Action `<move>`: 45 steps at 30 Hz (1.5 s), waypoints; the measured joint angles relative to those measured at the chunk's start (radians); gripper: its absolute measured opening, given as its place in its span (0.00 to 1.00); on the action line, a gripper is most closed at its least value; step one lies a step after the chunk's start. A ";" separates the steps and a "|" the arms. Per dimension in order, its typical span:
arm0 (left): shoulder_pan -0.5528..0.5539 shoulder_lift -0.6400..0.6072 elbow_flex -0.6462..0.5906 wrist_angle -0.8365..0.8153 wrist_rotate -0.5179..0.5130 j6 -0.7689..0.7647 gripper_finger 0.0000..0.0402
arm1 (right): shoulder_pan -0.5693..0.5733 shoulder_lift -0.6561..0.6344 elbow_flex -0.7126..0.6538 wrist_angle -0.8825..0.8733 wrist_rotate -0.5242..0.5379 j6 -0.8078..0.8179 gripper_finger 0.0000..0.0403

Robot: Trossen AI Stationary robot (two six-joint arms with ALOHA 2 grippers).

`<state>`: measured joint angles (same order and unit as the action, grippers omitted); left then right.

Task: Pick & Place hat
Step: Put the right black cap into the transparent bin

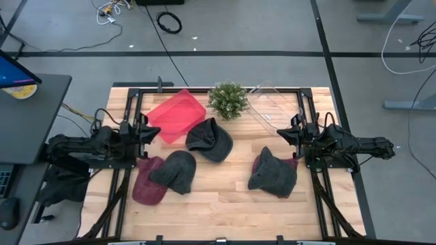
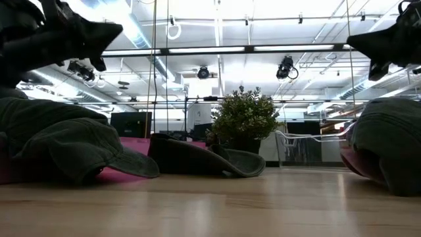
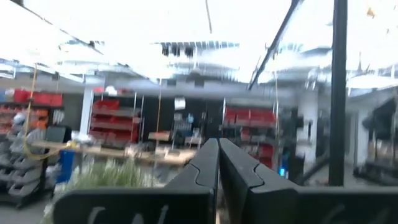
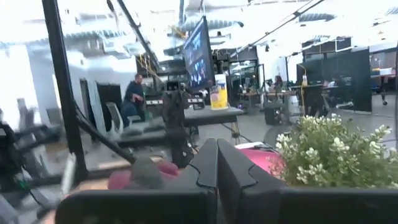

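Both arms sit at the table's side edges, raised off the surface. The left gripper is at the left edge, pointing inward toward the red tray; its wrist view shows the two fingers pressed together with nothing between them. The right gripper is at the right edge, pointing inward, and its fingers are likewise clenched on nothing. Three dark grey hats lie on the wooden table. The centre hat rests just right of the red tray, its edge touching or overlapping the tray's near-right corner, and near of the potted plant. The left hat lies partly over a maroon hat at the near left. The right hat lies just beside the right arm, covering most of another maroon item, of which only an edge shows. A clear plastic tray sits at the far right, next to the plant. In the low view the left hat fills the left foreground and the centre hat lies in front of the plant.
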<state>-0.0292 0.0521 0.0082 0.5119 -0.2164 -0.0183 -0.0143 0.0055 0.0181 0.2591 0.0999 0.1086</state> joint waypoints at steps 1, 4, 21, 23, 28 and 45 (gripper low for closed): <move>0.000 0.000 0.000 0.027 0.002 -0.010 0.05 | 0.000 0.000 0.000 0.015 0.000 0.038 0.01; 0.000 0.000 0.000 0.097 0.006 -0.023 0.05 | 0.000 0.000 0.000 0.061 -0.001 0.129 0.01; -0.002 0.013 0.029 0.086 -0.197 -0.120 0.01 | 0.003 0.000 0.000 0.180 0.024 0.035 0.00; -0.002 0.029 0.062 0.091 -0.201 -0.100 0.01 | 0.003 0.001 0.015 0.172 0.024 0.037 0.00; -0.002 0.129 0.201 -0.062 -0.203 -0.112 0.01 | 0.002 0.058 0.109 0.131 0.029 0.056 0.00; -0.002 0.595 0.868 -0.406 -0.073 0.046 0.01 | 0.001 0.568 0.789 -0.114 0.037 0.137 0.00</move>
<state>-0.0307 0.6474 0.8765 0.1061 -0.2897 0.0282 -0.0132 0.5739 0.8069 0.1452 0.1367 0.2458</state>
